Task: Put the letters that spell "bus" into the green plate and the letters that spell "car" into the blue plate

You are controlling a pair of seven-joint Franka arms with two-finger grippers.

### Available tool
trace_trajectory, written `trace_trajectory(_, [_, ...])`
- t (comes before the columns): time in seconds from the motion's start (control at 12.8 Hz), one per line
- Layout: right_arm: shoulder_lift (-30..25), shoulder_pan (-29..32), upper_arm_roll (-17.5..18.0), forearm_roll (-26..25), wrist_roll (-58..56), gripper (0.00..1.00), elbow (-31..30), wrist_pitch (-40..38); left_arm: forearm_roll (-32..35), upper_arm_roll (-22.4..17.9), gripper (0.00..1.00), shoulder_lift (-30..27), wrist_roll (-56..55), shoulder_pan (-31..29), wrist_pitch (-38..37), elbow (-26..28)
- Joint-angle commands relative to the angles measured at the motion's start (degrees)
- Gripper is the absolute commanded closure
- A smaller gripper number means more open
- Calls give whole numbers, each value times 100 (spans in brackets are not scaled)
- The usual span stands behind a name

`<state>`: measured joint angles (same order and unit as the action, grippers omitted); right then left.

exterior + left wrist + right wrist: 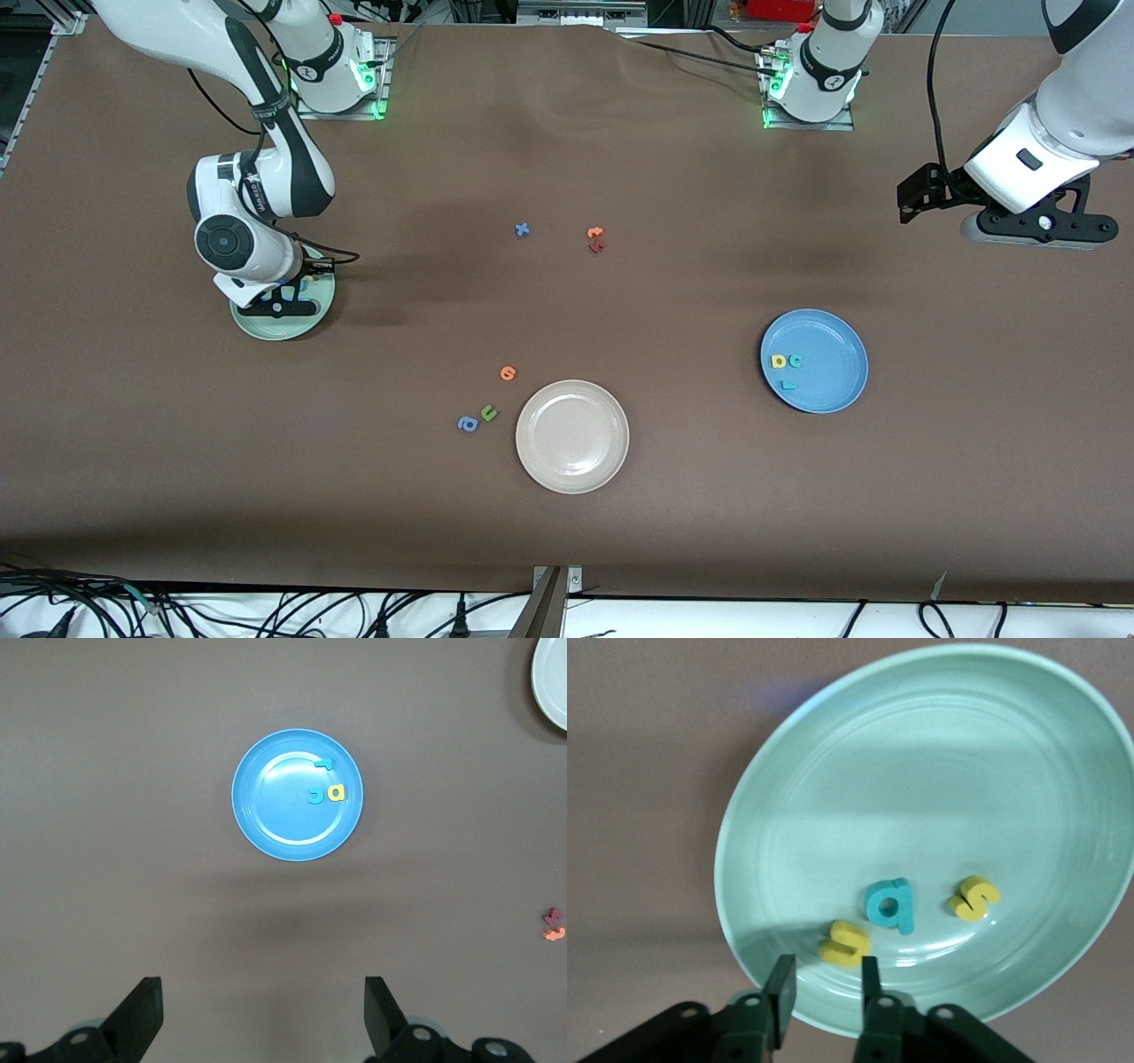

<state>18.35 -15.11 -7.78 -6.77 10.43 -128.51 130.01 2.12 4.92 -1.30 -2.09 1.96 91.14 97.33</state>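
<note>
The green plate [285, 333] [921, 771] lies toward the right arm's end of the table. In it lie a teal "b" [890, 904], a yellow "s" [974, 897] and a yellow "u" [844, 943]. My right gripper [276, 307] [824, 979] hangs low over the plate's rim, slightly open, with nothing between its fingers; the "u" lies just past the tips. The blue plate [837, 394] [279, 819] holds a yellow "a" [780, 361] [336, 794], a teal "c" [796, 361] [315, 796] and a thin teal "r" [788, 385] [324, 764]. My left gripper [1036, 232] [263, 1005] waits wide open, high over the table's end.
A beige plate [572, 436] sits near the front camera at mid-table. Beside it lie an orange letter [508, 373], a green "u" [488, 412] and a blue "a" [468, 424]. Farther back lie a blue letter [523, 229], an orange one [594, 233] and a dark red one [596, 247].
</note>
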Motion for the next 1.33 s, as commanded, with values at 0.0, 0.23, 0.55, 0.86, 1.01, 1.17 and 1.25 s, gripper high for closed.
trace_trajectory(0.0, [-313,-19,-91,-9,-15,2,71,-28,16,9,0,-142,-11,7,53,120])
trace_trajectory(0.23, [-709,-19,-109,-9,29,2,544,-588,16,9,0,-142,-11,7,62,111])
trace_trajectory(0.55, [-886,-19,-144,-17,3,1,1834,-2020,16,9,0,-169,-11,7,36,120])
trace_trajectory(0.86, [-1051,-19,-223,35,-14,1,2672,-2744,16,9,0,-160,-11,7,45,120])
trace_trajectory(1.01, [-1297,-19,-328,131,-59,1,2673,-2745,16,9,0,-168,-11,7,45,120])
trace_trajectory(1.17, [-1543,-19,-416,307,-504,1,2673,-2744,16,9,0,-160,-11,7,45,120])
trace_trajectory(1.25, [-1571,-19,-513,325,-611,1,2664,-2762,16,9,0,-160,-11,7,45,120])
